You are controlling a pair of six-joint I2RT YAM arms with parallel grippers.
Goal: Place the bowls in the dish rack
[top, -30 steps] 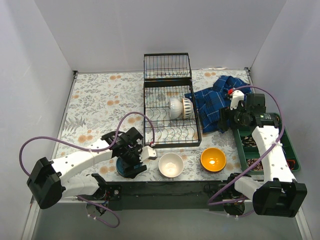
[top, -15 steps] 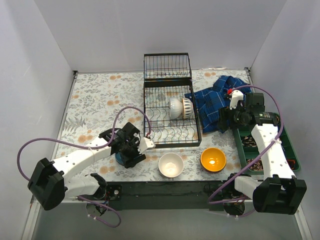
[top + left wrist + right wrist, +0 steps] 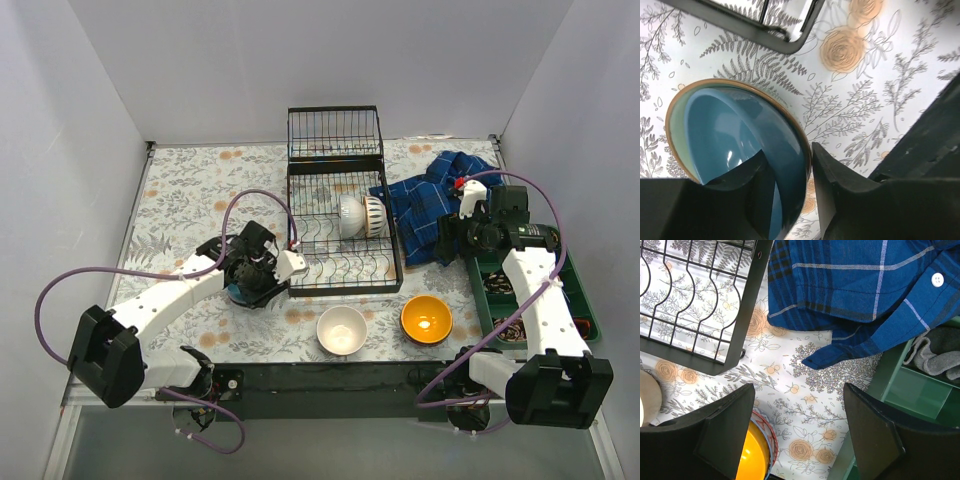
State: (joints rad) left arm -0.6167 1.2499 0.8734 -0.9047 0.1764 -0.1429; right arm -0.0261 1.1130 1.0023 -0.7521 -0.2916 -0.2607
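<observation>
The black wire dish rack (image 3: 342, 215) stands at the table's middle and holds two bowls on edge, a white ribbed one and a white one with dark stripes. My left gripper (image 3: 252, 283) is shut on a blue bowl (image 3: 735, 150) by its rim, lifted just left of the rack's near left corner (image 3: 790, 45). A white bowl (image 3: 341, 329) and an orange bowl (image 3: 426, 319) sit on the mat in front of the rack. My right gripper (image 3: 462, 238) is open and empty above the mat, between the rack and the green tray.
A blue plaid cloth (image 3: 430, 200) lies right of the rack. A green compartment tray (image 3: 535, 290) with small items sits at the right edge. A flowered mat (image 3: 190, 200) covers the table. White walls enclose the sides and back.
My left gripper has lifted the blue bowl and carried it away from the near edge towards the rack's left side. My right arm has hardly moved.
</observation>
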